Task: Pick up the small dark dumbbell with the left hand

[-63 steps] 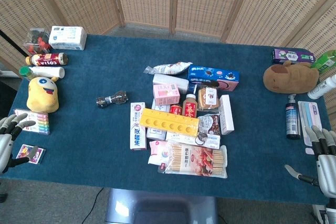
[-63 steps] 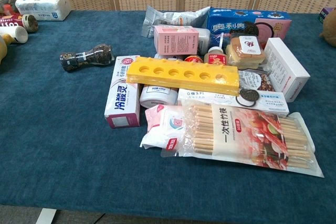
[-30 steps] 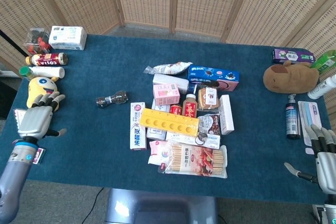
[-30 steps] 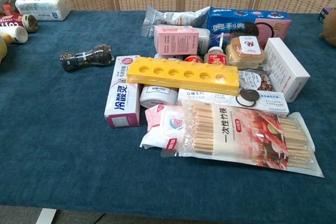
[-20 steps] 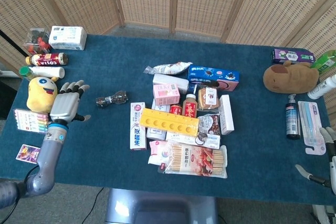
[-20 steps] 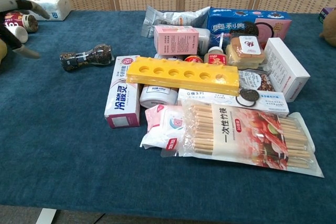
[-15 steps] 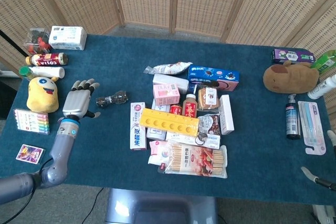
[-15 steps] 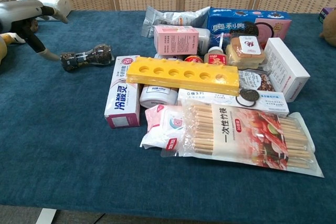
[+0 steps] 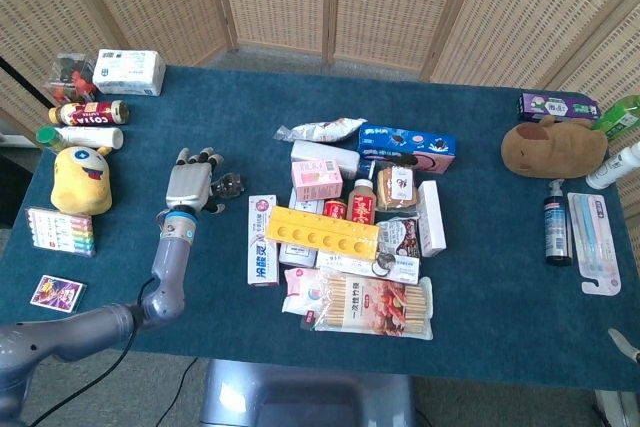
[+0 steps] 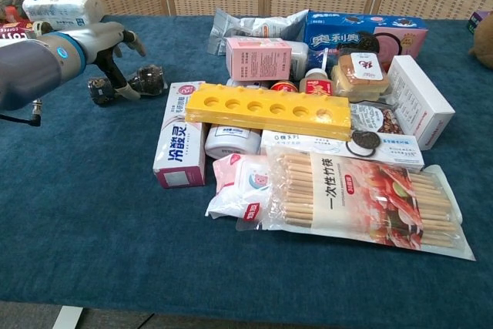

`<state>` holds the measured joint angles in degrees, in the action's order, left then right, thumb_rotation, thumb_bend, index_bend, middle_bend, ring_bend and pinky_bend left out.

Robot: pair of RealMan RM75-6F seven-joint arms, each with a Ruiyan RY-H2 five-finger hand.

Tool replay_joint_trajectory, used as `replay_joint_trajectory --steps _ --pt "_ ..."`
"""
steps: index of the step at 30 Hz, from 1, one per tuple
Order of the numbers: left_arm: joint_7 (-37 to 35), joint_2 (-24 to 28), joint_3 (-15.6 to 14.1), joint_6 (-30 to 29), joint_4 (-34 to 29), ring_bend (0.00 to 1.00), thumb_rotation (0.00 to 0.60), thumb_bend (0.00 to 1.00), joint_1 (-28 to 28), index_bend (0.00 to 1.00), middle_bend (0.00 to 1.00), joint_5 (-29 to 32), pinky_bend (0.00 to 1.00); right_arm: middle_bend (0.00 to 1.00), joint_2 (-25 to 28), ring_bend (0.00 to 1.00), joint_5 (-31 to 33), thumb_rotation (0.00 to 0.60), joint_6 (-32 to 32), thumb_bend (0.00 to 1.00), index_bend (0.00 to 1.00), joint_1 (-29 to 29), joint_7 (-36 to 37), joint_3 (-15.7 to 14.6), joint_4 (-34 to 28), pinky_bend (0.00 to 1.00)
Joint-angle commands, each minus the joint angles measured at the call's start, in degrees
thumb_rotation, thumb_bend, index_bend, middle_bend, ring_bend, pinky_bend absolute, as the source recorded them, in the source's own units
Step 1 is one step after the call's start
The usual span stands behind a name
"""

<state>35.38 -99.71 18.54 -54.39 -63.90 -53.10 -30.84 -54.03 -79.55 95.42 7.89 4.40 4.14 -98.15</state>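
Note:
The small dark dumbbell (image 9: 230, 185) lies on its side on the blue tablecloth, left of the pile of goods. In the chest view the dumbbell (image 10: 148, 79) shows one end either side of my thumb. My left hand (image 9: 189, 185) hovers right over its left half, fingers spread, palm down. Seen from the chest, the left hand (image 10: 112, 42) has its thumb in front of the dumbbell and its fingers above it, not closed around it. Only a sliver of my right hand (image 9: 622, 339) shows at the bottom right edge.
A white toothpaste box (image 9: 262, 240) and a yellow holed tray (image 9: 322, 232) lie just right of the dumbbell. A yellow plush toy (image 9: 82, 179), a marker pack (image 9: 60, 231) and bottles (image 9: 88, 113) sit to the left. A brown plush (image 9: 553, 145) is at the far right.
My left hand has swept from the table's left edge rightward and now sits over the dumbbell. The right hand has moved almost out of the head view. The dumbbell has not moved.

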Motion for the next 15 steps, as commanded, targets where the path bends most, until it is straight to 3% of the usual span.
replay_joint_trajectory --steps 1,8,12,15 --pt "1.97 -5.42 0.81 2.29 7.14 0.31 0.600 0.12 -3.37 0.29 0.22 1.93 0.00 0.00 0.50 0.00 0.31 0.440 0.54 0.08 0.00 0.66 0.33 0.04 -0.22 0.00" --pt "1.42 -11.85 1.53 5.30 16.80 0.54 0.600 0.16 -5.86 0.48 0.38 1.03 0.26 0.00 1.51 0.00 0.64 0.440 2.19 0.08 0.00 2.16 0.28 0.19 -1.35 0.00" --pt "-0.77 -13.22 2.01 5.35 19.34 0.73 0.600 0.23 -5.58 0.68 0.60 -0.79 0.49 0.00 2.01 0.00 0.56 0.438 2.58 0.07 0.00 2.60 0.10 0.24 -1.94 0.00" --pt "-2.69 -13.15 2.76 5.22 20.15 0.80 0.600 0.29 -4.95 0.79 0.71 -1.93 0.58 0.00 2.16 0.00 0.39 0.441 2.63 0.07 0.00 2.62 -0.18 0.36 -2.43 0.00"
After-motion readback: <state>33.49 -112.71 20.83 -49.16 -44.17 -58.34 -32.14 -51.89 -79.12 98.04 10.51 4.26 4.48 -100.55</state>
